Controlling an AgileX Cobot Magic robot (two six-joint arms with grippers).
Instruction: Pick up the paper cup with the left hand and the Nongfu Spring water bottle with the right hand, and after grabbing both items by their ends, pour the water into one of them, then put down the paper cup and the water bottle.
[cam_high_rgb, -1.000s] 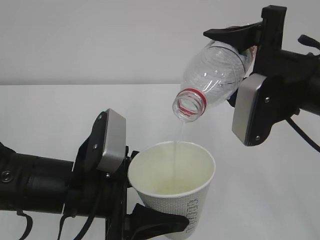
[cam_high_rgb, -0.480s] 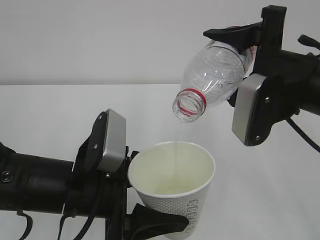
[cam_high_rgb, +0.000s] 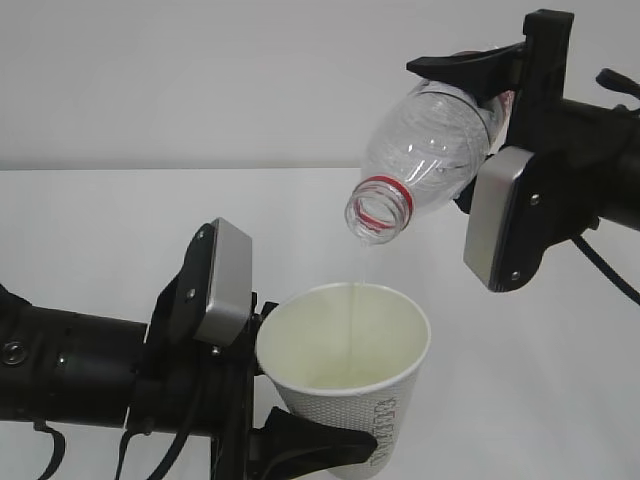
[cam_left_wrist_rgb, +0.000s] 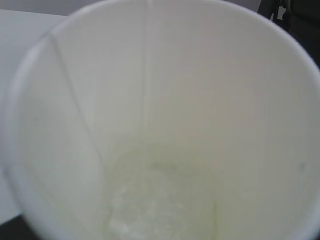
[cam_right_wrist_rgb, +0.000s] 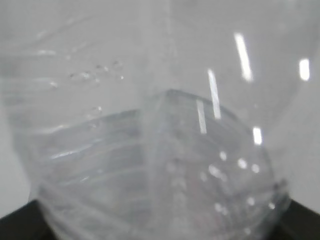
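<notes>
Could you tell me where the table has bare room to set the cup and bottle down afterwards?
The white table looks bare left of and behind the left hand, and again right of the paper cup, below the right hand. The middle is crowded: the Nongfu Spring water bottle hangs tilted just above the cup's rim, water trickling between.

Both black arms held raised, each pincer clamped on a load.

The left hand (cam_high_rgb: 215, 400), a black arm with a silver-grey rectangular plate, reached in level from the lower left edge; its black curved fingers (cam_high_rgb: 315, 445) wrapped the lower wall of a small white paper cup (cam_high_rgb: 350, 375), held upright with its mouth tipped a little toward the camera. The right hand (cam_high_rgb: 520, 150), a like black arm with plate and black cables, came in from the upper right, higher than the left; its pincer gripped the base end of a clear ribbed plastic bottle (cam_high_rgb: 425, 150), tilted neck-down above that cup.
</notes>
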